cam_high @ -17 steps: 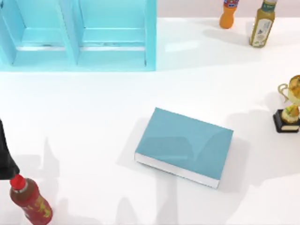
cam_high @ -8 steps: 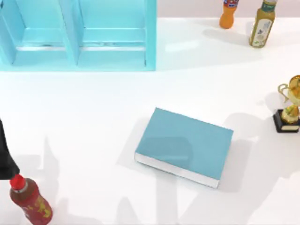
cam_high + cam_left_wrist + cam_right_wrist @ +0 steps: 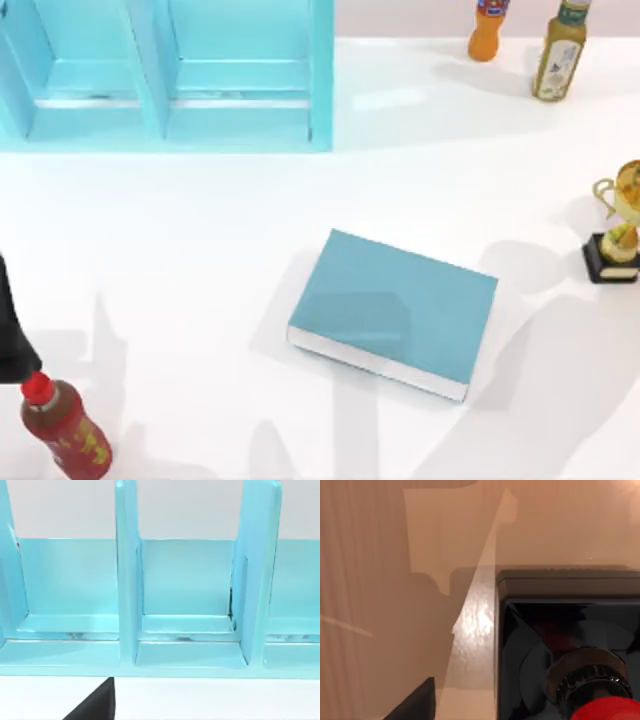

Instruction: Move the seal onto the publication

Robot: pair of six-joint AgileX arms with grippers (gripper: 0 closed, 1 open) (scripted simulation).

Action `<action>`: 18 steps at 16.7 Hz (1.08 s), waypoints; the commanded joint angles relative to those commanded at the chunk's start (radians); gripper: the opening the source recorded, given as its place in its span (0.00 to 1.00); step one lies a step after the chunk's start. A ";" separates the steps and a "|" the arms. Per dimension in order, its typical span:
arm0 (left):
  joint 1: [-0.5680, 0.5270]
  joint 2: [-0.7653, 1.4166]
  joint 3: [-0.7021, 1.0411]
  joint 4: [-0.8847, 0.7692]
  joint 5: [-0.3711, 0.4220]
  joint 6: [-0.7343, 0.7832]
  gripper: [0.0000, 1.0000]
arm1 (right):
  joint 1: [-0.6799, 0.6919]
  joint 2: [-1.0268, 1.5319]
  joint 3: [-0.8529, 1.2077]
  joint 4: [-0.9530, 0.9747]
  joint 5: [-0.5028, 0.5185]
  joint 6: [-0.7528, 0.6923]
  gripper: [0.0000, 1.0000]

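**One seal to grasp before the book can receive it**

One object fills the near part of the right wrist view: the seal [image 3: 570, 660], with its black stepped base and the red knob at the picture's edge. It stands on a bare surface, very close under the camera. A dark finger [image 3: 415, 702] of the right gripper enters at one corner, beside the base and apart from it. Whether the fingers are spread or closed, I cannot tell.

The publication [image 3: 393, 310] lies flat near the middle of the table [image 3: 200, 250], its teal cover free of any object.

I judge the step to be the approach to the seal, so the task is at its beginning. For a good grasp, the right gripper should centre over the knob, descend straight, and close on the neck or knob, not on the wide base.

The left arm [image 3: 12, 330] is parked at the table's left edge, near a red-capped bottle [image 3: 62, 425]. Its camera faces the light blue shelf [image 3: 190, 595].
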 joint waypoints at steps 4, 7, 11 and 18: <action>0.000 0.000 0.000 0.000 0.000 0.000 1.00 | 0.000 0.000 0.000 0.000 0.000 0.000 0.77; 0.000 0.000 0.000 0.000 0.000 0.000 1.00 | 0.000 0.000 0.000 0.000 0.000 0.000 0.55; 0.000 0.000 0.000 0.000 0.000 0.000 1.00 | 0.000 0.000 0.000 0.000 0.000 0.000 0.25; 0.000 0.000 0.000 0.000 0.000 0.000 1.00 | 0.000 0.000 0.000 0.000 0.000 0.000 0.00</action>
